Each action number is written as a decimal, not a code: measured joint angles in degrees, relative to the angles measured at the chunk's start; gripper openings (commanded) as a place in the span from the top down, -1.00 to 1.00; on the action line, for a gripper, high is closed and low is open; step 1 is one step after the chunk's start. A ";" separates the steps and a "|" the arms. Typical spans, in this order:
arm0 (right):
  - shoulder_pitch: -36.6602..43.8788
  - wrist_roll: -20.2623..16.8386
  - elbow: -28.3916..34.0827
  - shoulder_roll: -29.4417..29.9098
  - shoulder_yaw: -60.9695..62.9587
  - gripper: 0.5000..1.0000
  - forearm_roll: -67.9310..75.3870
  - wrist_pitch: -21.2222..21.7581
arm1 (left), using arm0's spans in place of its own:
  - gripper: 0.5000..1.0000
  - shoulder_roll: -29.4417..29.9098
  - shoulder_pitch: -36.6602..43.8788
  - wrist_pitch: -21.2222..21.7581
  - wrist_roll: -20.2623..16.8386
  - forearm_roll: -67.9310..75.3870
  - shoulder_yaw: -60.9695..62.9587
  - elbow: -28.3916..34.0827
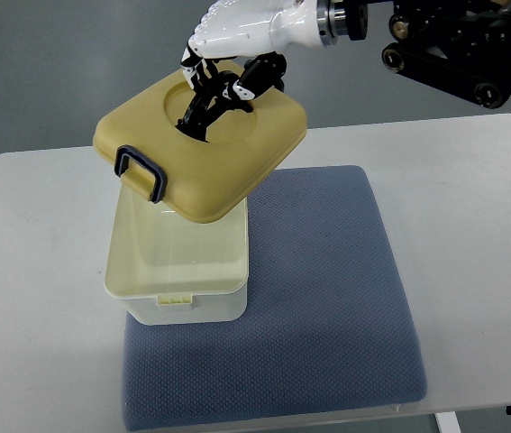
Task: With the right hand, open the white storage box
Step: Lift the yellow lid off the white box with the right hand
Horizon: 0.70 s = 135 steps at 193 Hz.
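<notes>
Black-tipped fingers (222,93) of the robot's right hand (228,63) are clamped on the lid (203,144), gripping at the round recess in its top. The hand's white shell runs back to a metal wrist and a black arm that enters from the upper right edge. The lid is pale yellow, square with rounded corners, and hangs tilted above the box (177,260), off its rim and overlapping the far part of the opening. A dark blue clasp (139,171) sits on the lid's lower left corner. No brand, label or writing can be read on any surface. The box, cream-white and smooth with a small catch on its near wall, stands open on the left part of a blue-grey mat (327,298) with a fine woven grain. The mat lies on a white table (471,207) with rounded corners. Beyond the table is a plain grey floor (57,63).
</notes>
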 measured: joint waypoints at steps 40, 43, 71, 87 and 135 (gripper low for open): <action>-2.23 0.49 0.08 -7.43 -0.03 1.00 -0.26 -0.08 | -1.00 0.00 0.00 0.00 0.00 0.00 0.00 0.00; -2.52 0.50 0.08 -8.01 -0.04 1.00 -0.28 -0.09 | -1.00 0.00 -0.01 0.00 0.00 0.00 0.00 0.00; -4.93 0.51 0.08 -13.79 -0.08 1.00 -0.33 -0.40 | -1.00 0.00 -0.01 0.00 0.00 0.00 0.00 0.00; -6.12 0.51 0.06 -17.09 -0.08 1.00 -0.30 -1.31 | -1.00 0.00 -0.01 0.00 0.00 0.00 0.00 0.00; -9.95 0.51 -0.12 -25.90 -0.08 1.00 -0.02 -3.22 | -1.00 0.00 -0.01 0.00 0.00 0.00 0.00 0.00</action>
